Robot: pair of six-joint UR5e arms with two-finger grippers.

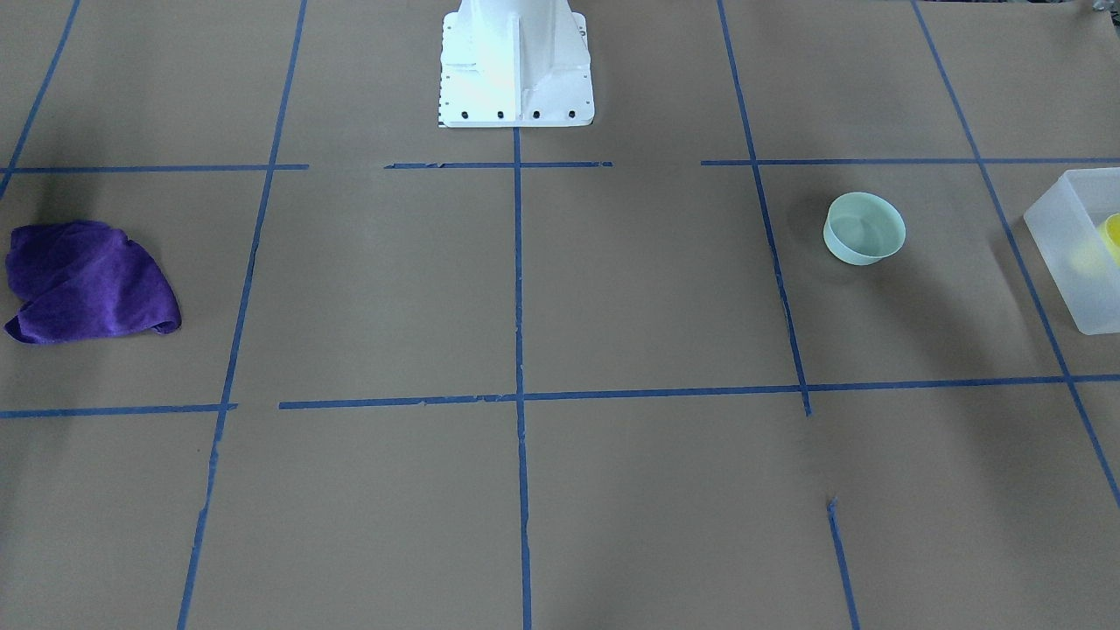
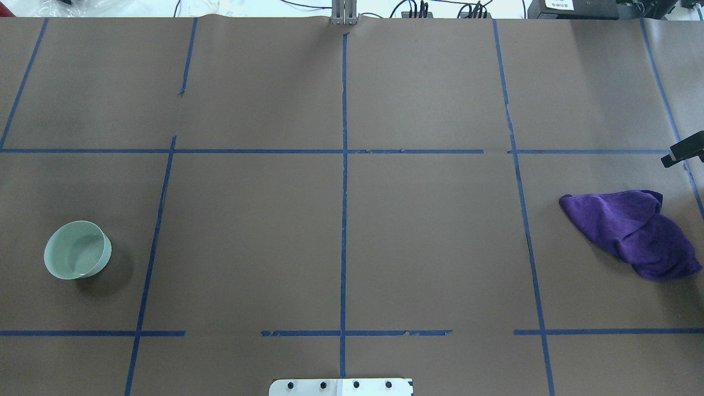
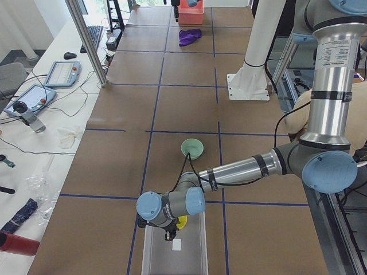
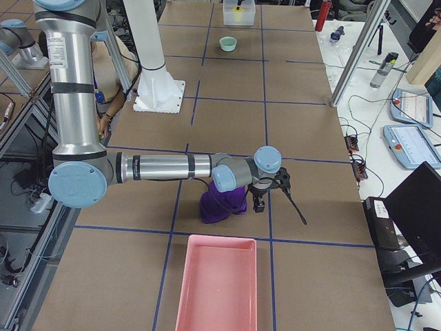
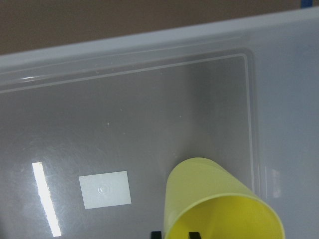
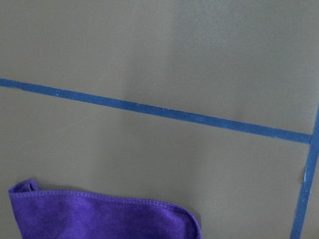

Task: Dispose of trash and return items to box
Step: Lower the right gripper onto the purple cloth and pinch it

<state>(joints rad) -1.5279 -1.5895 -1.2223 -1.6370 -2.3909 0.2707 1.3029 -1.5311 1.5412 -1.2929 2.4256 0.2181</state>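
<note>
The yellow cup (image 5: 219, 206) is tilted inside the translucent white box (image 5: 149, 55), near its right wall. My left gripper (image 5: 175, 234) shows only as two black fingertips (image 5: 156, 234) at the view's bottom edge, close together, one outside and one inside the cup's rim, and it is opening around the cup's wall. From the left side, the gripper (image 3: 171, 231) is over the box (image 3: 175, 255) with the cup (image 3: 182, 222) beside it. My right gripper (image 2: 683, 152) is just beyond the purple cloth (image 2: 632, 231); only a black part shows, so I cannot tell its state.
A pale green bowl (image 2: 77, 250) stands on the table's left side, near the box (image 1: 1072, 262). A pink tray (image 4: 217, 283) lies past the cloth (image 4: 220, 201) at the right end. Blue tape lines grid the brown table.
</note>
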